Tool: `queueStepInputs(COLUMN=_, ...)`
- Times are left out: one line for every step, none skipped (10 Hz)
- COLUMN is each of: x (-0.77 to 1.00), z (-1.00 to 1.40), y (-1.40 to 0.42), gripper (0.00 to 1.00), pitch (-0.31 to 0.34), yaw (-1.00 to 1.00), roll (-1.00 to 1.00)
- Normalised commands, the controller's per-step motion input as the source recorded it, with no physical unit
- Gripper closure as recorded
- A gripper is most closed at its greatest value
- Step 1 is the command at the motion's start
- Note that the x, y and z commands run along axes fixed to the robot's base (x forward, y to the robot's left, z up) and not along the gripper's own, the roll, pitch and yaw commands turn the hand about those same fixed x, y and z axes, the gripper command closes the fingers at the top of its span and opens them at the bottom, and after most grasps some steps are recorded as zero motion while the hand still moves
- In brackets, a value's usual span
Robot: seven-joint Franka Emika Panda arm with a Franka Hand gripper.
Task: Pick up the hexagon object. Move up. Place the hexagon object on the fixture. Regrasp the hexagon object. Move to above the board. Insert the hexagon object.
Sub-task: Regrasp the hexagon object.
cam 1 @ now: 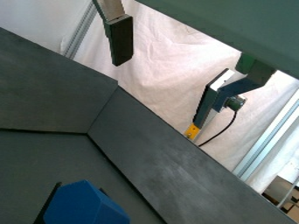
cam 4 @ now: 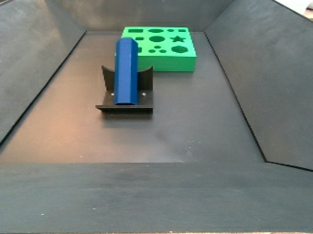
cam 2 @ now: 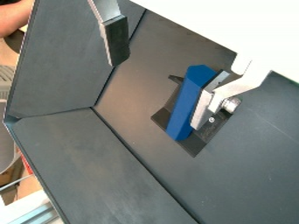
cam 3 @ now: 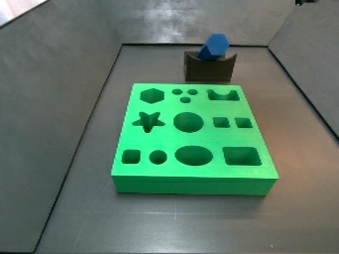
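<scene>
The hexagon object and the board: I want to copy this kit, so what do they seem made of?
The hexagon object looks like solid blue plastic, matte with a faint sheen along its edges. The board looks like green plastic, matte and uniform in colour. Neither is certain. The pincer hangs open above, fingers metal plates with dark pads.

Blue hexagon object (cam 4: 126,69), dark fixture (cam 4: 124,104), bright green board (cam 3: 192,139), silver-and-dark end effector (cam 2: 112,31) overhead
</scene>
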Motion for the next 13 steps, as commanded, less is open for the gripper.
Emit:
queueStepInputs(x=0.19, z=-0.03, y=-0.05, gripper=0.0, pitch=0.055, yaw=0.1, roll=0.14)
queueStepInputs(x=0.19, z=-0.03, y=-0.05, gripper=0.0, pitch=0.056, yaw=0.1, roll=0.14)
queueStepInputs(x=0.19, z=-0.03, y=-0.05, gripper=0.0, pitch=0.057, yaw=0.11, roll=0.14)
queueStepInputs(x=0.18, z=-0.03, y=-0.05, gripper=0.0, pitch=0.058, yaw=0.11, roll=0.14)
queueStepInputs(x=0.18, z=-0.02, y=-0.05, gripper=0.0, pitch=0.059, yaw=0.11, roll=0.14)
queueStepInputs(x=0.18, z=-0.02, y=-0.05, gripper=0.0, pitch=0.06, yaw=0.11, roll=0.14)
queueStepInputs(x=0.18, z=-0.02, y=-0.05, gripper=0.0, pitch=0.06, yaw=0.11, roll=0.13)
queueStepInputs(x=0.18, z=-0.02, y=-0.05, gripper=0.0, pitch=0.061, yaw=0.11, roll=0.13)
queueStepInputs(x=0.18, z=-0.02, y=-0.05, gripper=0.0, pitch=0.061, yaw=0.11, roll=0.13)
queueStepInputs(x=0.18, z=-0.02, y=-0.05, gripper=0.0, pitch=0.061, yaw=0.11, roll=0.13)
queueStepInputs(x=0.18, z=-0.02, y=-0.05, gripper=0.0, pitch=0.062, yaw=0.11, roll=0.13)
queueStepInputs(x=0.18, z=-0.02, y=-0.05, gripper=0.0, pitch=0.062, yaw=0.11, roll=0.13)
queueStepInputs(x=0.07, z=-1.0, y=0.04, gripper=0.0, pitch=0.153, yaw=0.21, roll=0.12)
